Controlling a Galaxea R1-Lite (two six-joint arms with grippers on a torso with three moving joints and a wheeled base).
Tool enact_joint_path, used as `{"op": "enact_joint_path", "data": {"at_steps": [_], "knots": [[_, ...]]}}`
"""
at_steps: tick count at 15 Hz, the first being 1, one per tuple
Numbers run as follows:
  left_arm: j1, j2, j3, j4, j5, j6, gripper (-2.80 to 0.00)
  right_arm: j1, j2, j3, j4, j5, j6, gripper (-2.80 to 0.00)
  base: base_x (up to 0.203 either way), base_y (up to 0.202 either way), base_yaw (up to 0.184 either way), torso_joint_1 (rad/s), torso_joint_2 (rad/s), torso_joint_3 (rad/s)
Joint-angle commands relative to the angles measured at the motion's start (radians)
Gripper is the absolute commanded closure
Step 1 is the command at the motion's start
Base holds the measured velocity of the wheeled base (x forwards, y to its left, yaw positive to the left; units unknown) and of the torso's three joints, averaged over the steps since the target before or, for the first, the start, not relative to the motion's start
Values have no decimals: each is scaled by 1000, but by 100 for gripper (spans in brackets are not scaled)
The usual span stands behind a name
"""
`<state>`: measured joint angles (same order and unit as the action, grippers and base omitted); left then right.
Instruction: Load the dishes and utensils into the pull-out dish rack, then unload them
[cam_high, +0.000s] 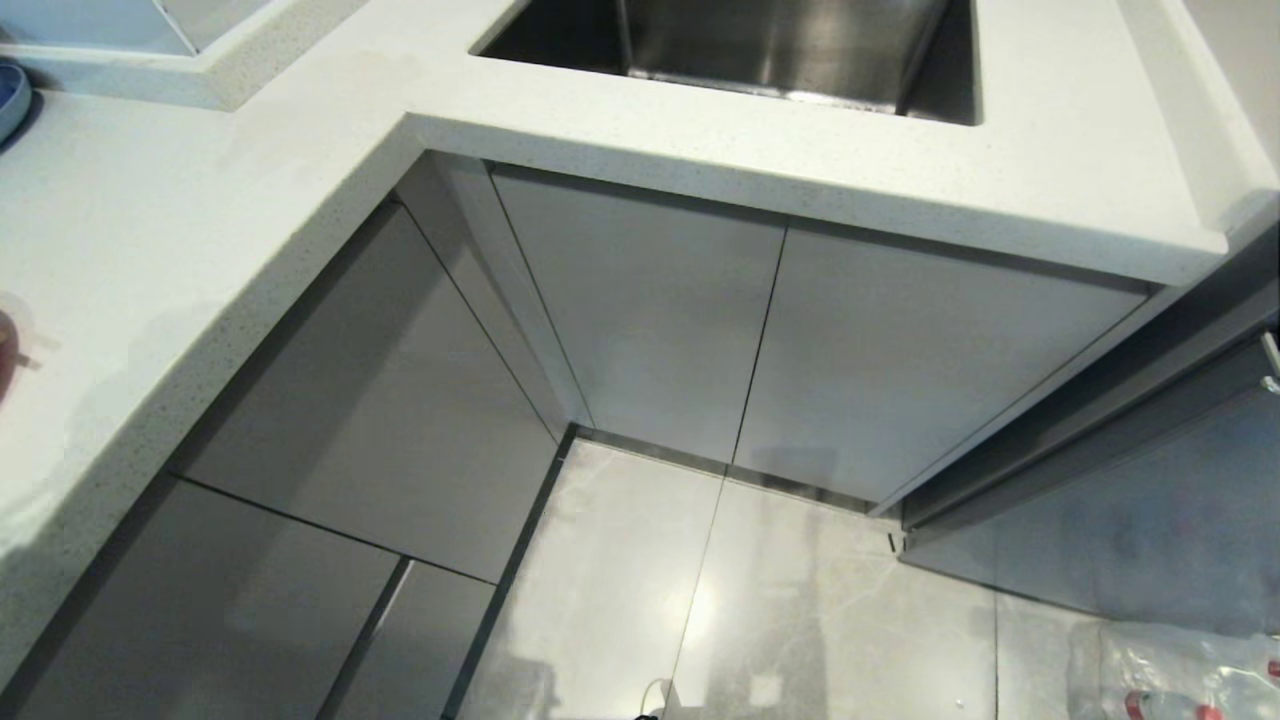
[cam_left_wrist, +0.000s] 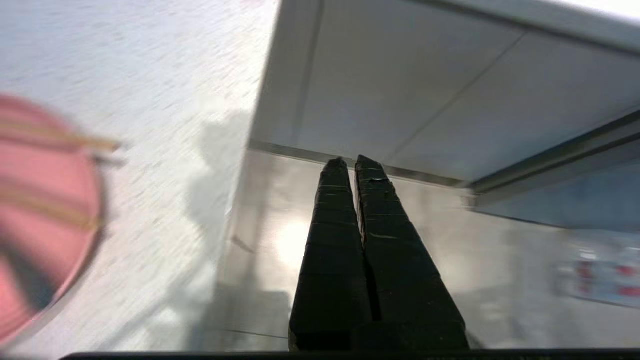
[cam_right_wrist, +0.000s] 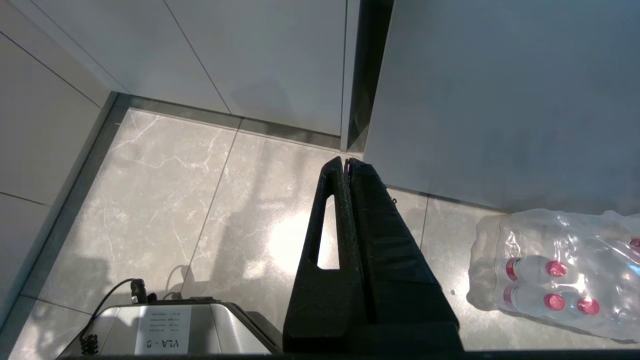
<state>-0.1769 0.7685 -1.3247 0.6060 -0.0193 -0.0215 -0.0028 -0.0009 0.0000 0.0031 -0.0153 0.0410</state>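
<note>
The left gripper (cam_left_wrist: 350, 162) hung with its jaws clenched on nothing, out in front of the pale-grey cabinet fronts (cam_left_wrist: 400, 95) and above the marble-look floor tiles (cam_left_wrist: 280, 240). Just beside it ran the white speckled worktop (cam_left_wrist: 165, 90), and on that lay the pale-pink plate (cam_left_wrist: 45, 210) with the wooden chopsticks (cam_left_wrist: 75, 142) resting across it; the plate was too blurred to show more. In the head view only a sliver of that plate (cam_high: 6, 350) showed at the worktop's left edge, the steel sink (cam_high: 760, 45) lay beyond, and the cabinet fronts below were all closed, so the pull-out dish rack could not be picked out.

The right gripper (cam_right_wrist: 347, 161) was parked low over the floor, jaws pressed together and empty. Near it stood a shrink-wrapped pack of red-capped water bottles (cam_right_wrist: 555, 272), and the robot's silver base (cam_right_wrist: 165, 330) carried a white label reading "VLA - 8", seen upside down.
</note>
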Motion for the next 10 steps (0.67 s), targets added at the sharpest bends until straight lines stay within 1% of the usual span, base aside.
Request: {"op": "enact_joint_path", "data": {"at_steps": [1, 2, 3, 4, 6, 8, 10], "knots": [[62, -189, 163, -50, -6, 34, 0, 0, 1, 2, 0, 0, 0, 0, 0, 0, 0, 0, 0, 0], [90, -263, 250, -92, -13, 56, 0, 0, 1, 2, 0, 0, 0, 0, 0, 0, 0, 0, 0, 0], [104, -327, 311, -112, -17, 69, 0, 0, 1, 2, 0, 0, 0, 0, 0, 0, 0, 0, 0, 0], [115, -392, 381, -125, -20, 77, 0, 0, 1, 2, 0, 0, 0, 0, 0, 0, 0, 0, 0, 0], [147, -495, 568, -166, -19, 85, 0, 0, 1, 2, 0, 0, 0, 0, 0, 0, 0, 0, 0, 0], [169, -579, 772, -265, -14, 87, 0, 0, 1, 2, 0, 0, 0, 0, 0, 0, 0, 0, 0, 0], [178, -668, 946, -362, 7, 88, 0, 0, 1, 2, 0, 0, 0, 0, 0, 0, 0, 0, 0, 0]]}}
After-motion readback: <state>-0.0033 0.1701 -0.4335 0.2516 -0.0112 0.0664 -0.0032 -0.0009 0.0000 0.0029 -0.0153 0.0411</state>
